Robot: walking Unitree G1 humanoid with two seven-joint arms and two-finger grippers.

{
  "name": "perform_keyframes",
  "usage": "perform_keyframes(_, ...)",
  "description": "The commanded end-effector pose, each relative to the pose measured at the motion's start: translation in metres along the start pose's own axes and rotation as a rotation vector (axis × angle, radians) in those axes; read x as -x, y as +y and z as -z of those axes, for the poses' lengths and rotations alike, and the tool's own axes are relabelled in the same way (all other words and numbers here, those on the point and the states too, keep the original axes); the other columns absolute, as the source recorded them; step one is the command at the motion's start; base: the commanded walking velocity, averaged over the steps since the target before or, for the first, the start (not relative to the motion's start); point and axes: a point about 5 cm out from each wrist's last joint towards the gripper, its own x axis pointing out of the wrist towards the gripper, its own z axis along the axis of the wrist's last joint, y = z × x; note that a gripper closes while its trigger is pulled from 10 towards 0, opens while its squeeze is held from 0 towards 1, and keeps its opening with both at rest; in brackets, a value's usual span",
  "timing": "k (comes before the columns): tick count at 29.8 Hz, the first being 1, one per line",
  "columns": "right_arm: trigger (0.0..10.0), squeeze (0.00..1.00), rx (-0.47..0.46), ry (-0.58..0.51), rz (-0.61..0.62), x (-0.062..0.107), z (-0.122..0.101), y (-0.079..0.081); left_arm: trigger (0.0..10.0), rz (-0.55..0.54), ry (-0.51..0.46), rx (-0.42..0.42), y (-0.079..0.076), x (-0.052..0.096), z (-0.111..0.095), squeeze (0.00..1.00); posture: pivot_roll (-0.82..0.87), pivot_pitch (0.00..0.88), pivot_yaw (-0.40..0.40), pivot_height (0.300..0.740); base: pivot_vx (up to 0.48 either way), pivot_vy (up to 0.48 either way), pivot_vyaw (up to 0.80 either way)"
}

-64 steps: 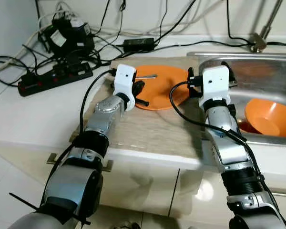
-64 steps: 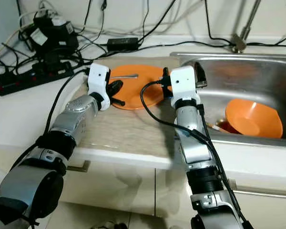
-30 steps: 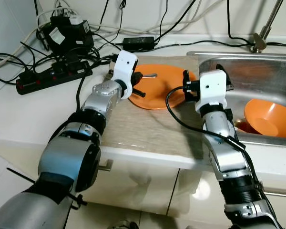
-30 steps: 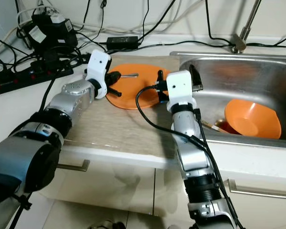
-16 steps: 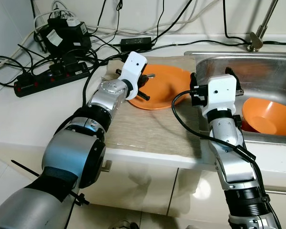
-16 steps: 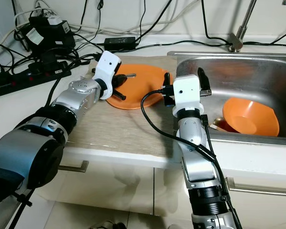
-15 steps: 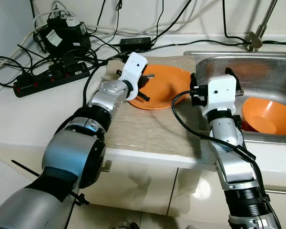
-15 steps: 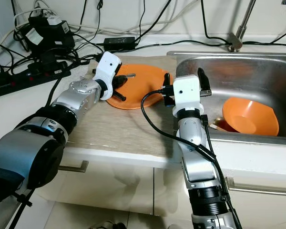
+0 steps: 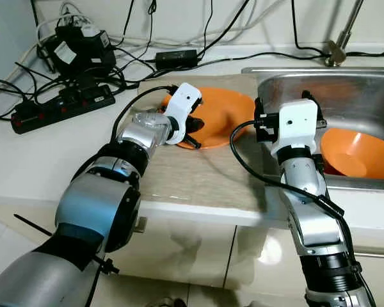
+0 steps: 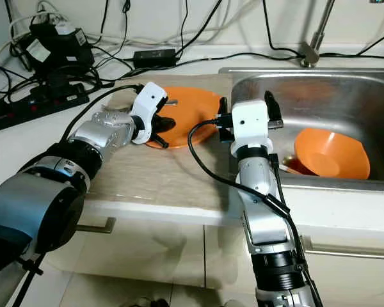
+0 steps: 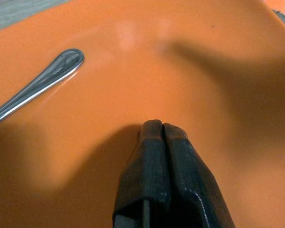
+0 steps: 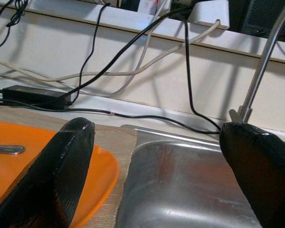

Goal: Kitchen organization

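L pincer [image 9: 191,130] has dropped onto orange plate [image 9: 224,115] since 0.5 s ago, fingers together, tips on plate at its 8 o'clock; spoon [image 11: 38,85] lies apart. R pincer [image 10: 246,105] spread wide, hovering by sink [image 10: 345,102]. Plate on bench mat [image 9: 198,173]. Judged: spoon pickup next.

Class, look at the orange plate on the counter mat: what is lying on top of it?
A metal spoon lies on the orange plate. The left claw, shut, hovers close over the plate's middle, and hides part of the plate beneath it.
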Motion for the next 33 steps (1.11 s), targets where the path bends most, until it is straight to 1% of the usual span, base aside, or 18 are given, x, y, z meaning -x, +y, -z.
perform_keyframes(1, 10.0, 0.0, -0.003, 0.01, -0.016, -0.001, -0.001, 0.003, 10.0, 0.042, 0.04, 0.019, -0.001, 0.001, 0.006, 0.0, -0.17, 0.031, 0.112, 0.74, 0.0, 0.0, 0.0)
perform_keyframes(3, 10.0, 0.0, -0.005, 0.013, -0.018, -0.002, 0.0, 0.003, 10.0, 0.083, 0.04, 0.037, -0.002, 0.002, 0.006, 0.0, -0.16, 0.029, 0.109, 0.74, 0.0, 0.0, 0.0)
perform_keyframes(6, 10.0, 0.0, -0.007, 0.014, -0.024, -0.002, 0.001, 0.003, 10.0, 0.12, 0.037, 0.036, -0.003, 0.004, 0.005, 0.0, -0.15, 0.029, 0.103, 0.74, 0.0, 0.0, 0.0)
perform_keyframes(11, 10.0, 0.0, -0.006, 0.015, -0.035, -0.003, 0.002, 0.005, 10.0, 0.142, 0.02, 0.062, -0.001, 0.008, 0.003, 0.0, -0.14, 0.025, 0.097, 0.74, 0.0, 0.0, 0.0)
perform_keyframes(14, 10.0, 0.0, -0.008, 0.021, -0.039, -0.002, 0.004, 0.006, 10.0, 0.167, 0.016, 0.06, -0.001, 0.011, 0.004, 0.0, -0.13, 0.02, 0.094, 0.74, 0.0, 0.0, 0.0)
perform_keyframes(16, 10.0, 0.0, -0.008, 0.022, -0.04, -0.002, 0.005, 0.006, 10.0, 0.161, 0.014, 0.054, 0.0, 0.013, 0.005, 0.0, -0.13, 0.018, 0.095, 0.74, 0.0, 0.0, 0.0)
perform_keyframes(18, 10.0, 0.0, -0.01, 0.023, -0.041, -0.002, 0.005, 0.007, 10.0, 0.127, -0.015, 0.011, 0.003, 0.014, 0.004, 0.0, -0.12, 0.016, 0.094, 0.74, 0.0, 0.0, 0.0)
perform_keyframes(19, 10.0, 0.0, -0.01, 0.023, -0.041, -0.002, 0.005, 0.007, 10.0, 0.127, -0.015, 0.011, 0.003, 0.014, 0.004, 0.0, -0.12, 0.016, 0.094, 0.74, 0.0, 0.0, 0.0)
perform_keyframes(20, 10.0, 0.0, -0.01, 0.023, -0.04, -0.003, 0.006, 0.006, 10.0, 0.044, -0.109, -0.114, 0.006, 0.015, -0.006, 0.0, -0.12, 0.011, 0.09, 0.74, 0.0, 0.0, 0.0)
perform_keyframes(21, 10.0, 0.0, -0.01, 0.023, -0.039, -0.003, 0.006, 0.006, 10.0, 0.013, -0.151, -0.149, 0.006, 0.015, -0.011, 0.0, -0.12, 0.011, 0.09, 0.74, 0.0, 0.0, 0.0)
perform_keyframes(22, 10.0, 0.0, -0.009, 0.02, -0.038, -0.004, 0.006, 0.006, 10.0, -0.044, -0.238, -0.144, 0.008, 0.016, -0.024, 0.0, -0.12, 0.011, 0.09, 0.74, 0.0, 0.0, 0.0)
perform_keyframes(24, 10.0, 0.0, -0.009, 0.019, -0.038, -0.005, 0.005, 0.006, 10.0, -0.056, -0.261, -0.134, 0.008, 0.017, -0.028, 0.0, -0.12, 0.011, 0.09, 0.74, 0.0, 0.0, 0.0)
perform_keyframes(25, 10.0, 0.0, -0.005, 0.013, -0.037, -0.005, 0.005, 0.005, 10.0, -0.103, -0.331, -0.113, 0.011, 0.019, -0.042, 0.0, -0.13, 0.001, 0.08, 0.74, 0.0, 0.0, 0.0)
perform_keyframes(26, 10.0, 0.0, -0.004, 0.011, -0.035, -0.006, 0.004, 0.005, 10.0, -0.13, -0.36, -0.101, 0.013, 0.021, -0.048, 0.0, -0.13, 0.0, 0.078, 0.74, 0.0, 0.0, 0.0)
perform_keyframes(27, 10.0, 0.0, -0.004, 0.011, -0.035, -0.006, 0.004, 0.005, 10.0, -0.13, -0.36, -0.101, 0.013, 0.021, -0.048, 0.0, -0.13, 0.0, 0.078, 0.74, 0.0, 0.0, 0.0)
perform_keyframes(28, 10.0, 0.0, 0.0, 0.007, -0.033, -0.006, 0.004, 0.003, 10.0, -0.196, -0.413, -0.098, 0.019, 0.026, -0.061, 0.0, -0.14, 0.0, 0.068, 0.74, 0.0, 0.0, 0.0)
perform_keyframes(30, 10.0, 0.0, 0.003, 0.006, -0.033, -0.006, 0.004, 0.002, 10.0, -0.213, -0.417, -0.071, 0.022, 0.028, -0.064, 0.0, -0.14, 0.0, 0.068, 0.74, 0.0, 0.0, 0.0)
perform_keyframes(33, 10.0, 0.0, 0.01, 0.013, -0.039, -0.005, 0.007, 0.0, 10.0, -0.264, -0.405, -0.091, 0.026, 0.028, -0.065, 0.0, -0.15, 0.0, 0.037, 0.74, 0.0, 0.0, 0.0)
